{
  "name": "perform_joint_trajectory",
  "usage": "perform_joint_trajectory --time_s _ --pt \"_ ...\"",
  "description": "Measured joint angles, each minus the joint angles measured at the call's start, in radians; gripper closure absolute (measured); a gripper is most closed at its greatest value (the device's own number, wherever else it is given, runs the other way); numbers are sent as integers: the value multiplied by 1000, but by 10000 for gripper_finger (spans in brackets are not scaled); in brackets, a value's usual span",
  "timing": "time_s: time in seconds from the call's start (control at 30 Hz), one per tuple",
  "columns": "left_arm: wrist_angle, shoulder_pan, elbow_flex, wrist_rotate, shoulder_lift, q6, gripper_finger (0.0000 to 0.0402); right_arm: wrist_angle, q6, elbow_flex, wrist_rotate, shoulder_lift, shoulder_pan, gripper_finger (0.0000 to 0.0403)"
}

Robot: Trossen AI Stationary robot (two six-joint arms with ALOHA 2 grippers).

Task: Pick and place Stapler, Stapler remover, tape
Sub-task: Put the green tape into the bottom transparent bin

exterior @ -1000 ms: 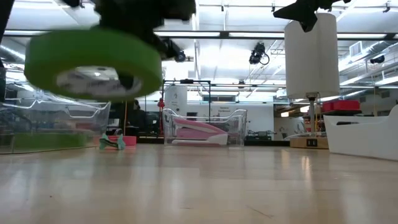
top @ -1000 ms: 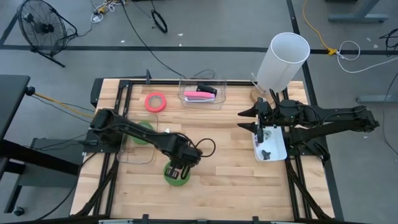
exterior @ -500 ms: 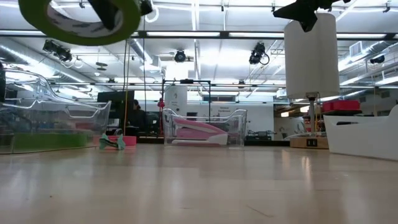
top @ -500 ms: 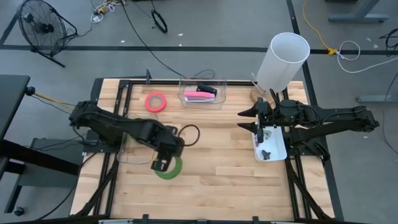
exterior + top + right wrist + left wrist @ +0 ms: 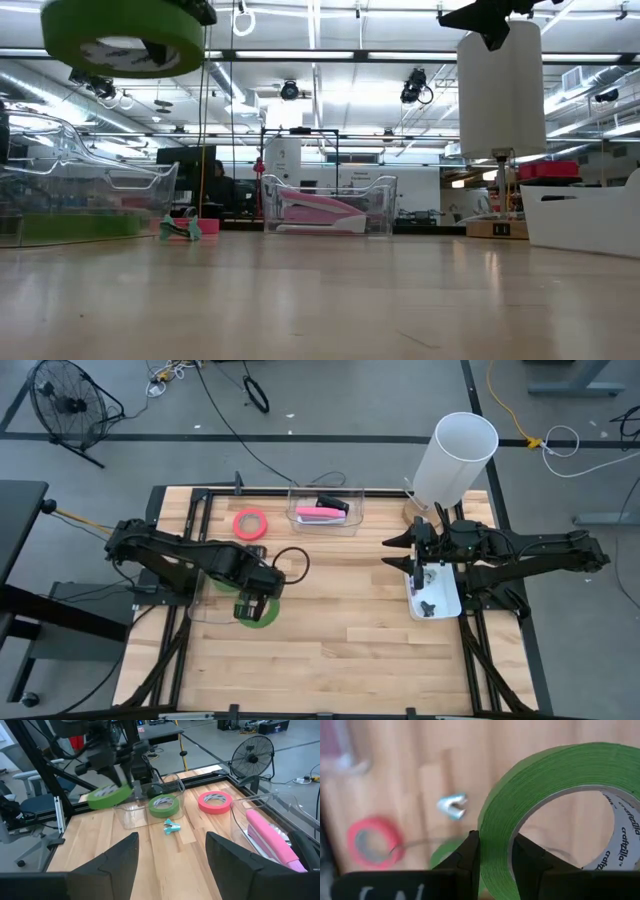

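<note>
A green tape roll [image 5: 258, 612] is gripped at its rim by the left end effector [image 5: 249, 606], whose fingers [image 5: 472, 857] are closed on the ring's wall, and is held above the table [image 5: 360, 650] beside a clear bin [image 5: 145, 812] containing a second green tape roll [image 5: 163, 805]. A pink-red tape roll [image 5: 250, 523] lies nearby. The right end effector [image 5: 413, 565] is parked over a white tray [image 5: 436, 596], its fingers half open and empty.

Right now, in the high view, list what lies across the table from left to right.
Clear bin with a green tape roll → green tape roll held by the left gripper → pink stapler in its clear bin → right gripper over the white tray. The pink-red tape overlaps the held roll's span, so it is left out.
</note>
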Motion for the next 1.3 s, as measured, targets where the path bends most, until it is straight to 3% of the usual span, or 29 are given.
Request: perform_joint_trajectory --time_s 0.1,0.23,0.37,0.8,1.3 --pt "-72 5 0 -76 0 -90 316 0 0 0 0 0 0 175" --pt "-174 5 0 -102 0 -211 316 0 -1 0 0 0 0 175" --pt "-172 6 -10 -94 2 -291 316 -3 -4 0 0 0 0 175" --pt "-51 11 -10 -98 2 -279 316 -4 -5 0 -3 0 0 175" --pt "-122 3 -10 -112 2 -307 316 -5 -5 0 -3 2 0 175"
